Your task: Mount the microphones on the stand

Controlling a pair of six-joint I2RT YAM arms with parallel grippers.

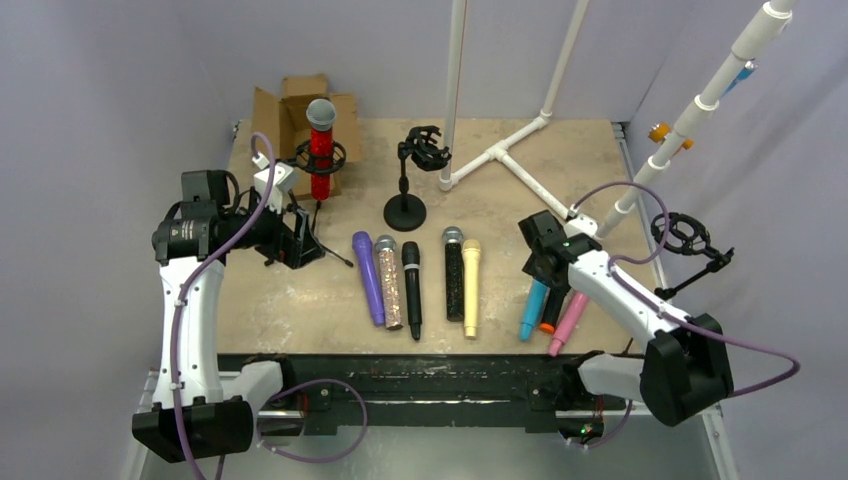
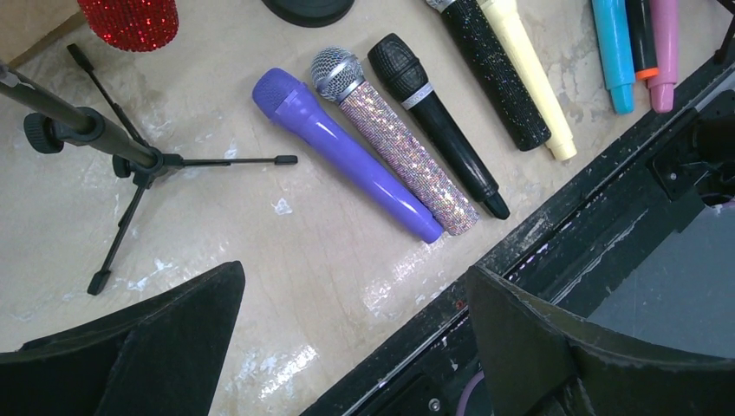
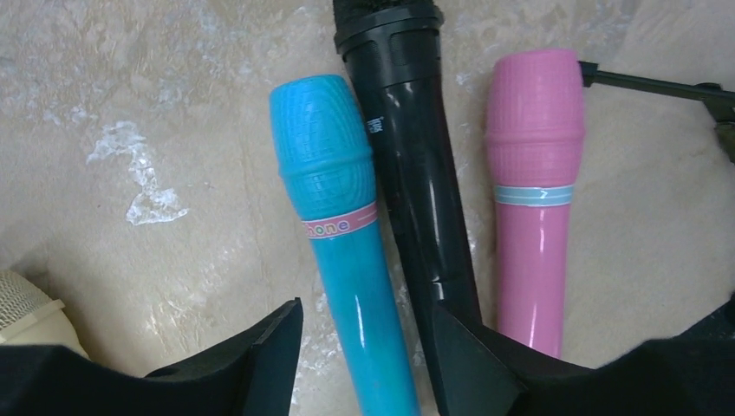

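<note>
Several microphones lie in a row on the table: purple (image 1: 367, 278), silver glitter (image 1: 391, 283), black (image 1: 412, 290), black glitter (image 1: 453, 275), cream (image 1: 471, 288), light blue (image 1: 532, 308), a black one with an orange end (image 1: 552, 310) and pink (image 1: 568, 322). A red glitter microphone (image 1: 320, 150) stands upright in the left tripod stand's ring mount. My right gripper (image 3: 364, 305) is low over the light blue microphone (image 3: 334, 173), its open jaws either side of the handle with a gap on the left. My left gripper (image 2: 354, 273) hangs wide open over bare table, holding nothing.
An empty round-base stand (image 1: 405, 205) is at centre back. Another tripod stand with a ring mount (image 1: 690, 235) is at the right edge. A cardboard box (image 1: 300, 105) sits back left, white pipes (image 1: 500, 150) at the back, and a black rail (image 1: 420, 375) runs along the near edge.
</note>
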